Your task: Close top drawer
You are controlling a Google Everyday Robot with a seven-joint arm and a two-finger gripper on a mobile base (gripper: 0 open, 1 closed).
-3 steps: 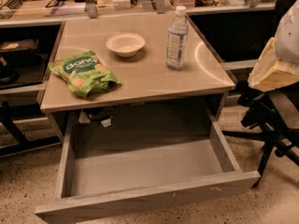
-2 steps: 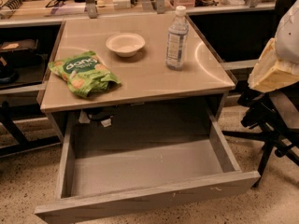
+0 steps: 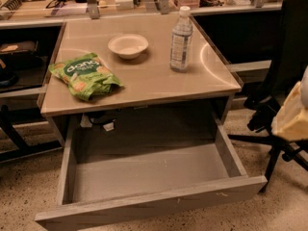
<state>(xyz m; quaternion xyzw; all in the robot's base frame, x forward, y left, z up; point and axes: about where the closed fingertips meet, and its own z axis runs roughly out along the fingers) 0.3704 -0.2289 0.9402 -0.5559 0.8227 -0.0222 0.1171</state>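
Left of the table top (image 3: 154, 83) we note a green chip bag (image 3: 84, 76) lying flat near the front-left corner. Behind it and to the right stands a small white bowl (image 3: 128, 45), and further right an upright clear water bottle (image 3: 181, 40) with a white cap, apart from the bowl. Below the top, the top drawer (image 3: 149, 174) is pulled far out toward the camera, its bare grey floor exposed and its flat front (image 3: 159, 207) at the lower edge of view, with small pale scuffs right of centre. Right of the drawer is a black chair (image 3: 284, 57). At the far right edge, in front of the chair and well apart from the drawer, hangs the pale gripper (image 3: 291, 117) — open or closed, we cannot tell.
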